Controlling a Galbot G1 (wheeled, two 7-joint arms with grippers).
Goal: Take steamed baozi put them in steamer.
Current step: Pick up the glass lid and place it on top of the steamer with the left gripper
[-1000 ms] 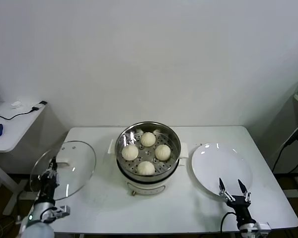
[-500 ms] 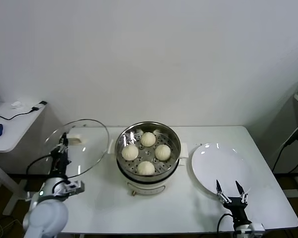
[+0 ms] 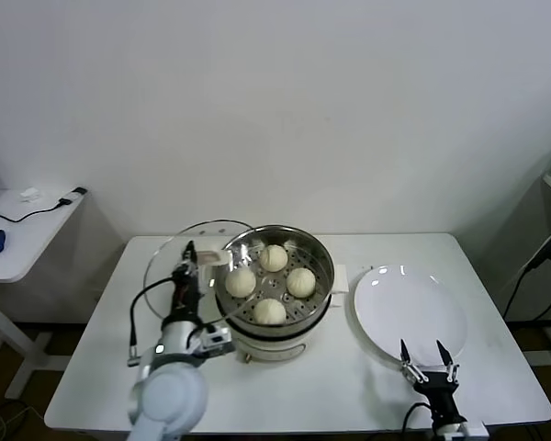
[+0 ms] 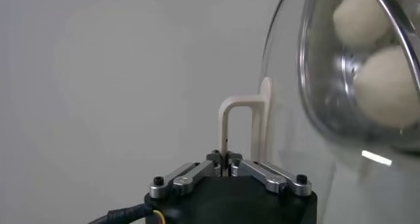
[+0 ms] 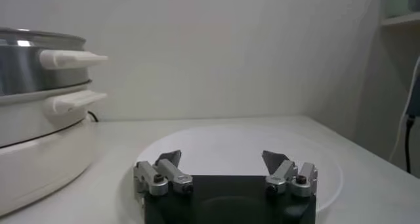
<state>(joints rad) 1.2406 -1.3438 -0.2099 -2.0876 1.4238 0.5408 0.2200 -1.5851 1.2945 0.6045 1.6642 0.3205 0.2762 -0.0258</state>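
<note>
My left gripper [image 3: 189, 260] is clamping the glass lid [image 3: 195, 241] by its handle [image 4: 241, 130], just beside the steamer [image 3: 274, 280] holding four baozi [image 3: 270, 311]. My right gripper [image 3: 427, 358], jaws apart, is hovering at the near edge of the plate [image 3: 410, 312].

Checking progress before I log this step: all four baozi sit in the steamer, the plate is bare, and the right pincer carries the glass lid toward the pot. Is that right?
One thing is off: the left pincer carries the glass lid, shut on its handle, as the head and left wrist views show. The right pincer hangs open at the near edge of the plate. The four baozi do sit in the steamer.
</note>
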